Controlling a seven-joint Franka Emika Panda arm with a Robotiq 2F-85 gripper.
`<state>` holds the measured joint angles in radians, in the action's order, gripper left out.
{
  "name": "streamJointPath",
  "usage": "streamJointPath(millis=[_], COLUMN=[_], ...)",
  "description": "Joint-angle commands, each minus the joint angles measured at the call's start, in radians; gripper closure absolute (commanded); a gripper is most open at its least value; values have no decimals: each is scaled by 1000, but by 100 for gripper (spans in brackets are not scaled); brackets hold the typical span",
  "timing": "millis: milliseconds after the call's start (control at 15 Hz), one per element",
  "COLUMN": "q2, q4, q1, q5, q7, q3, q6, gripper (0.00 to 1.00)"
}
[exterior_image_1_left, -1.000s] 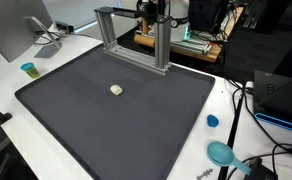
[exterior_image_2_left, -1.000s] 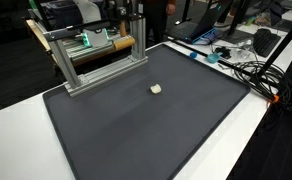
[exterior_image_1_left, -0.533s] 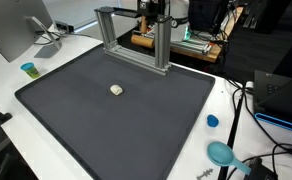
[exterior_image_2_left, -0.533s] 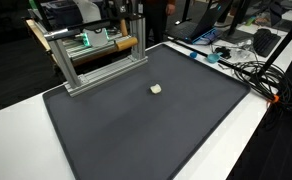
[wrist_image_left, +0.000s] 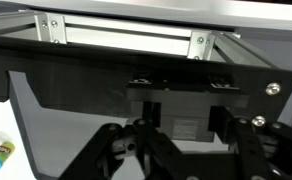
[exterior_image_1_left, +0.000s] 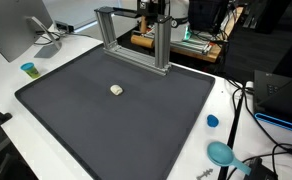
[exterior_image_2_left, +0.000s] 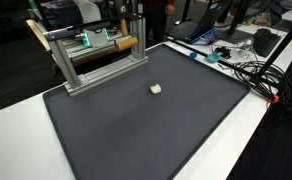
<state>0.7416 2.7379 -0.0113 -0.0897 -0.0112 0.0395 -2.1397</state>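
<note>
Jaws closed on a black mount behind the aluminium frame (exterior_image_1_left: 162, 45); small cream block (exterior_image_1_left: 116, 90) lies beyond it on the black mat (exterior_image_1_left: 156, 130), well apart.

Counting off now: one dark mat (exterior_image_1_left: 136, 120), one small pale block (exterior_image_1_left: 116, 90) on it, one metal frame (exterior_image_1_left: 162, 45) at the far edge. Three little blue pieces out on the white table (exterior_image_1_left: 6, 88) — one cup (exterior_image_1_left: 28, 69), one cap (exterior_image_1_left: 212, 121), one scoop (exterior_image_1_left: 222, 153). One monitor (exterior_image_1_left: 11, 30).
</note>
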Motion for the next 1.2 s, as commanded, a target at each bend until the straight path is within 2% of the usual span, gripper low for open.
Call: streamJointPath(millis=[0, 200, 267, 333, 467, 600, 1133], q2=[-9, -6, -6, -3, 1, 5, 28], q4=[1, 4, 4, 6, 12, 17, 10], q1=[14, 11, 11, 11, 10, 9, 0], q5=[-5, -6, -6, -3, 2, 5, 18], q7=[7, 19, 21, 24, 31, 41, 105], q3=[9, 13, 14, 14, 13, 12, 17], q6=[25, 13, 14, 11, 3, -5, -84], gripper=[66, 66, 16, 14, 3, 0, 0])
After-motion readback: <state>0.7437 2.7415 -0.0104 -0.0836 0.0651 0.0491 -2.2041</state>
